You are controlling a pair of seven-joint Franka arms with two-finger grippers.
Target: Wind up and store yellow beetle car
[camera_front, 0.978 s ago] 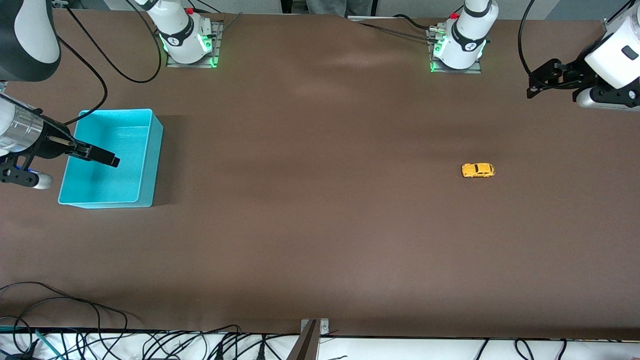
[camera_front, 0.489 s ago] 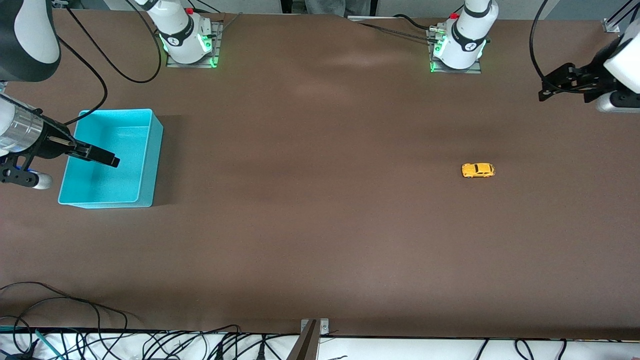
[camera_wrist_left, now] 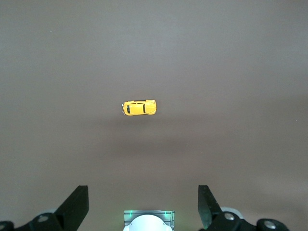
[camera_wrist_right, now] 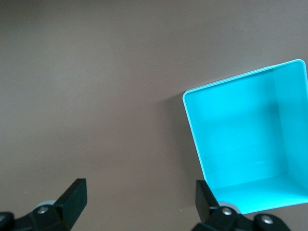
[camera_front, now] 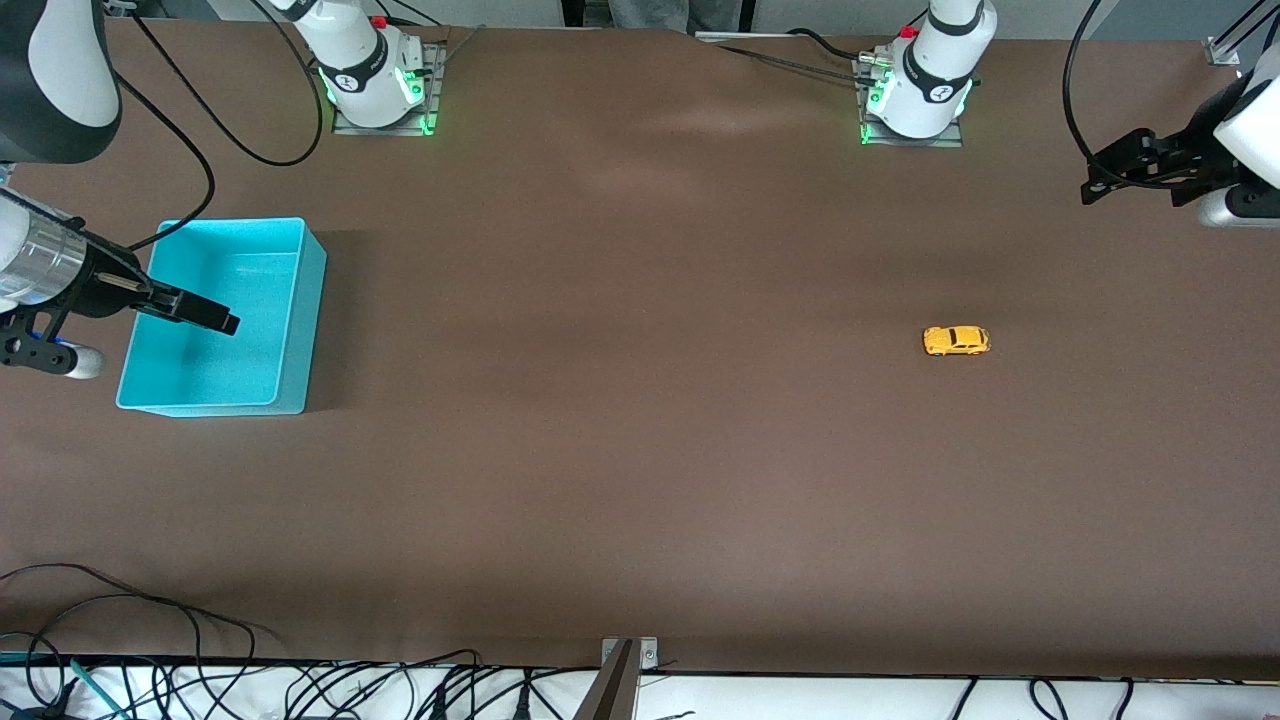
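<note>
2 hands, both spread wide and holding nothing. Left hand (camera_front: 1100, 180): up in the air over the desk (camera_front: 640, 450) at the left arm's end. Right hand (camera_front: 215, 317): over the turquoise bin (camera_front: 300, 300). 1 yellow beetle car (camera_front: 955, 341): on its wheels on the bare desk, toward the left arm's end, well apart from the bin.
</note>
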